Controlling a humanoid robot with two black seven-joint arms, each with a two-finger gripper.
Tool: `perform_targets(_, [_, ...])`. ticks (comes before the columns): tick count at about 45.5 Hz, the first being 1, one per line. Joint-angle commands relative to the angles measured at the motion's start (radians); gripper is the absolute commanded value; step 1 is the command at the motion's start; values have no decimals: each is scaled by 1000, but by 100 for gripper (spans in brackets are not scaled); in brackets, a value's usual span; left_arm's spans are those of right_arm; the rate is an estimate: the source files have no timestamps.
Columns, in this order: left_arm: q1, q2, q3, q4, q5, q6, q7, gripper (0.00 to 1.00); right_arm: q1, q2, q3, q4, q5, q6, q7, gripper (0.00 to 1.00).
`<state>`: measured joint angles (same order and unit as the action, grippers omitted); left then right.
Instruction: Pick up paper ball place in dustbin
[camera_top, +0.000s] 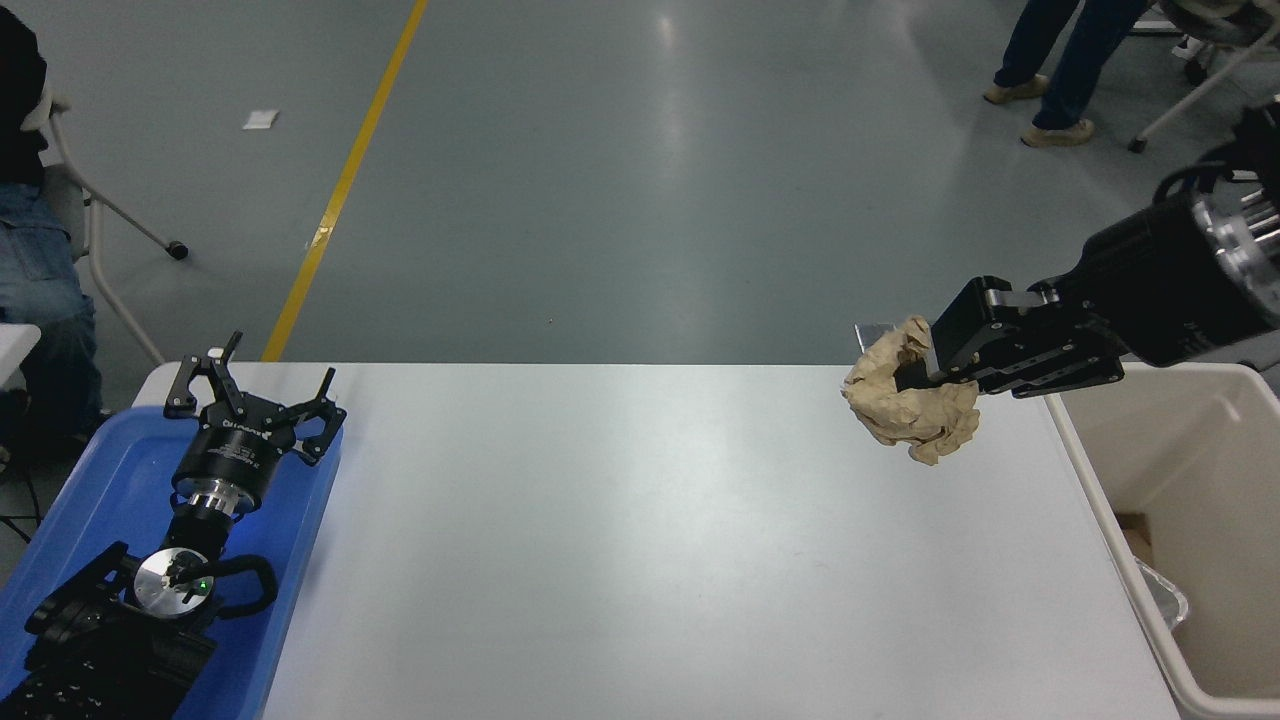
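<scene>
Here the right gripper (915, 375) clamps the paper ball (910, 405) — wrinkly, tan, irregular.

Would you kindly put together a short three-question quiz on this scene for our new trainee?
1. True or false: the paper ball rests on the white table.
2. What does the right pincer hold? A) a cup B) the paper ball C) nothing
3. Fill in: the left pincer sits parked and open over the ____ tray.

Key: 1. False; it is held up in the air, left of the dustbin. 2. B. 3. blue.
</scene>
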<state>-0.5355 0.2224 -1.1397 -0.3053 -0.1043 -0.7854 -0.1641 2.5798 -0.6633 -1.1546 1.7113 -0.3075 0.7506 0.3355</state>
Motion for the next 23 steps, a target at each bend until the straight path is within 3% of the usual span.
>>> perform_targets(1, [0,0,0,0,-2,0,0,99,100,2,50,18,-4,35,-1,0])
perform_targets(11, [0,0,0,0,0,0,0,99,85,4,36,10,-16,35,-9,0])
perform_targets(23, [0,0,0,0,-2,0,0,99,-105,-9,-13,-134,-127,35,-13,0])
